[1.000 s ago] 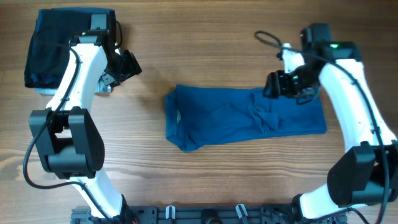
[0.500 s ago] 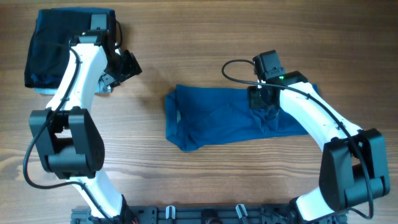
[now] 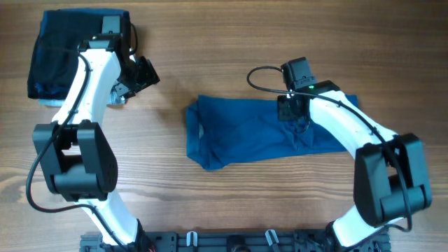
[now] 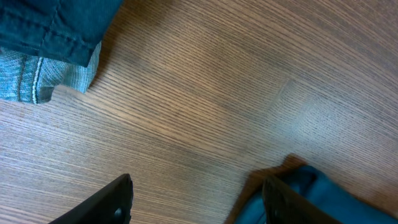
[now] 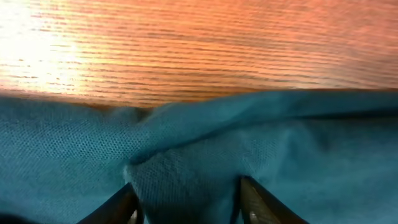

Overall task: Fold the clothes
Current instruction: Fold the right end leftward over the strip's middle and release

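Observation:
The clothes, a blue polo shirt [image 3: 245, 136], lie as a long strip across the middle of the table. My right gripper [image 3: 294, 113] is pressed down on the strip's upper edge, right of centre. In the right wrist view a bunched ridge of the shirt [image 5: 186, 174] fills the gap of the right gripper [image 5: 186, 202] and touches both fingers. My left gripper [image 3: 145, 73] hangs open over bare wood, up and left of the shirt. Seen from the left wrist, the left gripper [image 4: 199, 205] holds nothing, and a corner of the shirt [image 4: 317, 193] shows by its right finger.
A folded stack of dark garments [image 3: 59, 52] with a pale blue edge lies at the back left corner, behind the left arm. Its hem [image 4: 50, 31] shows at the top left of the left wrist view. A black cable [image 3: 262, 73] loops off the right wrist.
The right arm shifted slightly left over the shirt, right of centre, came down on the fabric, and its jaws narrowed round a ridge of cloth. The left arm stayed still.

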`<state>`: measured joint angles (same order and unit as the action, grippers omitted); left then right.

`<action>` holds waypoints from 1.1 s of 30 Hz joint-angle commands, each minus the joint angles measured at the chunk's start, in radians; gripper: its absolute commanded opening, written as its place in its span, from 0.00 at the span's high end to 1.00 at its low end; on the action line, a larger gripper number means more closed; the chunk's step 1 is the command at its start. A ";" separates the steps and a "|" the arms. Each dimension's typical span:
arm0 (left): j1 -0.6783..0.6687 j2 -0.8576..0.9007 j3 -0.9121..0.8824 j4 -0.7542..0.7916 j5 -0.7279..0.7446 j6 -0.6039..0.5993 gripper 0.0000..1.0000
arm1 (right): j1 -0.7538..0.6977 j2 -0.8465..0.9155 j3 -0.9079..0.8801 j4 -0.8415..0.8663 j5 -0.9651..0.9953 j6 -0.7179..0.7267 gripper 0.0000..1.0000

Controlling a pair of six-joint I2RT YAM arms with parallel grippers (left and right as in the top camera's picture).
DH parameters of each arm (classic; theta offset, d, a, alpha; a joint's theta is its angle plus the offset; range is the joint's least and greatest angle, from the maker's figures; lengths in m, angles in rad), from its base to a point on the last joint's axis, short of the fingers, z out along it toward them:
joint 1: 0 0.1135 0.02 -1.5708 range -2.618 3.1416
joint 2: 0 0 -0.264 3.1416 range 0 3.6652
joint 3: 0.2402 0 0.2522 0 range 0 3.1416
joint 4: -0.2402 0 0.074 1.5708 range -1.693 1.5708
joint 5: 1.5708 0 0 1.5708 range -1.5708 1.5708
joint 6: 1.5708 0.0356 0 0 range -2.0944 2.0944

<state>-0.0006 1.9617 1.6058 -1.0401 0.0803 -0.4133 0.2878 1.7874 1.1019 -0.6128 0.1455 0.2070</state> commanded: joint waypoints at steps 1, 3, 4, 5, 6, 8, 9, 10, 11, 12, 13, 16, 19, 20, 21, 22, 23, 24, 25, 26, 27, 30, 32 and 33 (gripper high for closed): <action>0.003 -0.026 0.003 -0.003 0.016 0.002 0.34 | 0.018 0.025 -0.011 0.015 0.001 0.013 0.61; 0.003 -0.026 0.003 -0.003 0.016 0.002 0.34 | 0.018 0.025 -0.011 0.024 0.005 0.012 0.77; 0.003 -0.026 0.003 -0.003 0.016 0.002 0.34 | 0.018 0.025 -0.011 0.025 0.005 0.013 0.87; 0.003 -0.026 0.003 -0.003 0.016 0.002 0.33 | 0.018 0.025 -0.011 0.025 0.005 0.012 0.93; 0.003 -0.026 0.003 -0.003 0.016 0.002 0.34 | 0.018 0.025 -0.011 0.026 0.008 0.011 0.96; 0.003 -0.026 0.003 -0.003 0.016 0.002 0.34 | 0.018 0.020 0.009 0.025 0.035 0.008 0.96; 0.003 -0.026 0.003 -0.002 0.016 0.002 0.34 | 0.018 0.013 0.025 0.024 0.034 0.009 0.96; 0.003 -0.026 0.003 -0.002 0.016 0.002 0.34 | 0.018 0.005 0.040 0.024 0.032 0.009 0.96; 0.003 -0.026 0.003 -0.002 0.016 0.002 0.34 | 0.018 -0.004 0.054 0.025 0.024 0.010 0.96; 0.003 -0.026 0.003 -0.002 0.016 0.002 0.34 | 0.018 -0.013 0.068 0.026 0.011 0.010 0.96; 0.003 -0.026 0.003 -0.003 0.016 0.002 0.34 | 0.018 -0.016 0.077 0.027 0.007 0.009 0.96; 0.003 -0.026 0.003 -0.003 0.016 0.002 0.34 | 0.018 -0.016 0.076 0.029 0.008 0.022 0.96; 0.003 -0.026 0.003 -0.001 0.016 0.002 0.33 | 0.018 -0.017 0.076 0.034 -0.027 0.038 0.93; 0.003 -0.026 0.003 -0.001 0.016 0.002 0.33 | 0.018 -0.017 0.076 0.026 -0.043 0.038 0.72; 0.003 -0.026 0.003 -0.001 0.016 0.002 0.33 | 0.018 -0.017 0.076 0.012 -0.056 0.037 0.61; 0.003 -0.026 0.003 -0.001 0.016 0.002 0.33 | 0.018 -0.018 0.076 -0.006 -0.068 0.034 0.57; 0.003 -0.026 0.003 -0.001 0.016 0.002 0.33 | 0.018 -0.025 0.076 -0.018 -0.071 0.031 0.54; 0.003 -0.026 0.003 0.000 0.016 0.002 0.33 | 0.018 -0.042 0.076 -0.034 -0.081 0.032 0.52; 0.003 -0.026 0.003 0.000 0.016 0.002 0.33 | 0.018 -0.074 0.076 -0.051 -0.112 0.032 0.49; 0.003 -0.026 0.003 0.000 0.016 0.002 0.33 | 0.016 -0.115 0.076 -0.069 -0.142 0.031 0.44; 0.003 -0.026 0.003 0.000 0.016 0.002 0.33 | 0.014 -0.152 0.076 -0.090 -0.162 0.032 0.41; 0.003 -0.026 0.003 0.001 0.016 0.002 0.33 | 0.012 -0.220 0.076 -0.194 -0.172 0.050 0.49; 0.003 -0.026 0.003 0.004 0.016 0.002 0.33 | 0.012 -0.222 0.069 -0.269 -0.169 0.058 0.85; 0.003 -0.026 0.003 0.005 0.016 0.002 0.33 | 0.012 -0.220 0.056 -0.277 -0.169 0.059 0.96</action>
<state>-0.0006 1.9617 1.6058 -1.0389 0.0803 -0.4133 0.2985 1.5654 1.1652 -0.8566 0.0002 0.2481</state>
